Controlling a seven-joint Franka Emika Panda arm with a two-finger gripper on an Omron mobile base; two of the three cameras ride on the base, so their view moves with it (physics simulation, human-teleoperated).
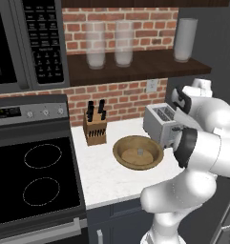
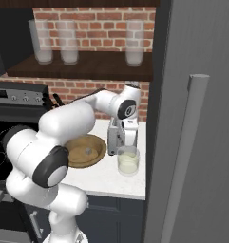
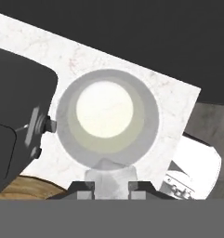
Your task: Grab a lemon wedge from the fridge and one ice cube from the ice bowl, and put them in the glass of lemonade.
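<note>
Lemonade sits in the glass of lemonade [image 2: 128, 161] at the counter's [image 1: 107, 178] right end, beside the toaster [image 2: 115, 135] and near the ice bowl [image 1: 138, 152], with the gripper [image 3: 111, 185] hanging straight above its mouth. My worry is that the pale ice cube [image 3: 111, 175] between the fingertips [image 3: 85, 188] sits toward the glass's near rim, so a drop from here might clip the edge and bounce onto the counter. As for the pincer, its jaws look only narrowly apart with the cube touching both; whether they grip it firmly, I cannot tell.
</note>
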